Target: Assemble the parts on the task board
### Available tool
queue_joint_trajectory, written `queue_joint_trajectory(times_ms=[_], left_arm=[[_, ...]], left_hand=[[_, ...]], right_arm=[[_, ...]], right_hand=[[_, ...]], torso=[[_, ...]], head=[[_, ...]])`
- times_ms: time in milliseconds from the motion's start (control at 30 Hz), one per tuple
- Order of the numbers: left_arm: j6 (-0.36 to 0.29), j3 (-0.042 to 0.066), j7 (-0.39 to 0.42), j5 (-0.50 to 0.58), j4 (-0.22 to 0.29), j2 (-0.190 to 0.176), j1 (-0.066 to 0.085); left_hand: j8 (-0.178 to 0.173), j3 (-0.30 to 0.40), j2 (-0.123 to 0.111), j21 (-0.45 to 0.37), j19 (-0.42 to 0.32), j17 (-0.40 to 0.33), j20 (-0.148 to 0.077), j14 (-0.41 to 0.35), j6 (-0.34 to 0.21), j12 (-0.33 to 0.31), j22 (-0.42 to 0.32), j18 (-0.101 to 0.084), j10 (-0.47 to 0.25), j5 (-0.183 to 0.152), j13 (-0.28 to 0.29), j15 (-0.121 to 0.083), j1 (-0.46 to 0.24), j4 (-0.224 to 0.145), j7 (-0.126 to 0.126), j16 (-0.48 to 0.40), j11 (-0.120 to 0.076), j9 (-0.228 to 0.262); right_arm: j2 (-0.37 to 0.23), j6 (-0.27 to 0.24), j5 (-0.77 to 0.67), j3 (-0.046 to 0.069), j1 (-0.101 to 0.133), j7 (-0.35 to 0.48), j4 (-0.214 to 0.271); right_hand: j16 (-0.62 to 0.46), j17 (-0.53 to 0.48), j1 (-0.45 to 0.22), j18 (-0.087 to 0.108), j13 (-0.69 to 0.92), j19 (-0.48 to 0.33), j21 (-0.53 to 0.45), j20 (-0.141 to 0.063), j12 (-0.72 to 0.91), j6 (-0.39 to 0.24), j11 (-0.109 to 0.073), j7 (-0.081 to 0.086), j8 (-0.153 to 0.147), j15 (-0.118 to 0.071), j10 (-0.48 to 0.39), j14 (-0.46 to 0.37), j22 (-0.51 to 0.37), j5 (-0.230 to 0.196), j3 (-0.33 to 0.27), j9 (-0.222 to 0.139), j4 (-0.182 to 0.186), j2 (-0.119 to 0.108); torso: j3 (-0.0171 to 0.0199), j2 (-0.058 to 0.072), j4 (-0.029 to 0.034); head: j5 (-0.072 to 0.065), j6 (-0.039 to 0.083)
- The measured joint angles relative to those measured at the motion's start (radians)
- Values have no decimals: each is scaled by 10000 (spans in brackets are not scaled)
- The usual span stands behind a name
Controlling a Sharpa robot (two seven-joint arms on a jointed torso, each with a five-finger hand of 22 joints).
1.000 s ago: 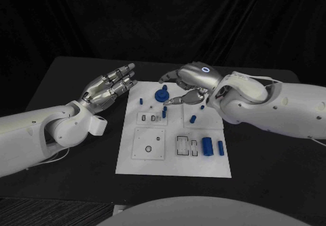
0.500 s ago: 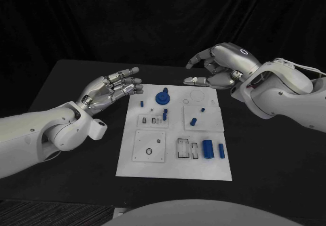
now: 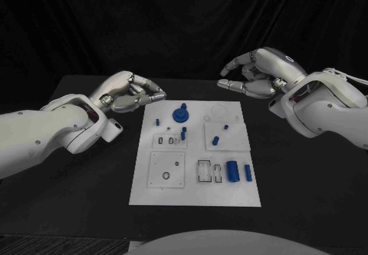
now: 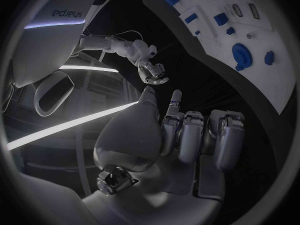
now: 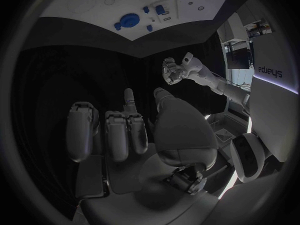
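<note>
Head view: task board (image 3: 195, 194) lay mid-table (image 3: 69, 191), w/ both hands off it, one at each far corner. Left hand (image 3: 132, 94) sat just past the far-left corner, fingers curled in together on nothing. Right hand (image 3: 257, 74) hung beyond the far-right corner, fingers bent, thumb and fingertips close but apart, nothing betw. them. On the board: round blue knob (image 3: 181, 114) stood near the far edge; small blue pegs (image 3: 215, 140) stood mid-board; two blue cylinders (image 3: 233, 172) lay side by side near the right edge, just beside open rectangular slots (image 3: 206, 171). Near-left square plate (image 3: 168, 170) had an oval cutout; whether anything sat in it, cannot tell.

Left wrist view: showed the palm side, which head view didn't — left hand (image 4: 187, 140) w/ fingers folded down, holding nothing. Board (image 4: 262, 45) curved past the fingertips w/ knob (image 4: 241, 54) on it; right hand (image 4: 152, 74) small in the distance.

Right wrist view: right hand (image 5: 134, 130) from behind, fingers bent, nothing in them. Board (image 5: 94, 10) and knob (image 5: 129, 20) well beyond the fingertips; left hand (image 5: 172, 70) opposite.
</note>
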Motion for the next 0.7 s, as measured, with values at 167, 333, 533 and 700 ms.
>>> queue_joint_trajectory(times_ms=[167,333,533,700], left_arm=[[515,7,-2008,-1073,-4,386,439],[1992,12,-4347,-1814,-256,1015,785],[3532,7,-6135,-2211,-752,1901,943],[4076,8,-6646,-2371,-1030,2326,985]], left_hand=[[371,-482,177,0,52,0,-51,9,696,0,0,1,17,-668,0,-157,-1211,25,-224,0,-122,453],[614,-416,230,0,50,-1,-236,8,1169,-1,-1,2,25,33,0,-372,-1084,-96,-484,0,-348,925],[-351,-252,159,0,49,-1,-306,0,147,0,-2,2,10,257,3,-342,-626,-259,-135,0,-190,755],[-2106,-71,109,0,48,-2,59,7,-2891,0,-3,3,11,216,6,67,-413,-353,378,0,208,-272]], right_arm=[[-31,-3,65,-2,0,-28,-77],[36,44,105,-3,-19,-99,-200],[26,111,128,-3,-203,-171,-230],[-13,182,139,-5,-346,-243,-281]], right_hand=[[0,0,92,0,0,0,38,0,0,0,0,0,0,0,0,0,0,256,27,-20,-27,92],[0,0,145,-1,0,4,37,-4,0,6,0,-5,0,0,0,0,7,358,27,-20,-27,144],[0,0,145,-1,0,38,37,-38,0,35,-1,-35,0,0,0,0,8,410,27,-20,-27,144],[0,0,199,-1,0,38,37,-38,0,35,-1,-35,0,0,0,0,7,482,54,-21,-54,197]], torso=[[141,-14,-96],[314,-32,-183],[483,-62,-317],[598,-77,-412]], head=[[30,38],[62,41],[202,-31],[293,-73]])
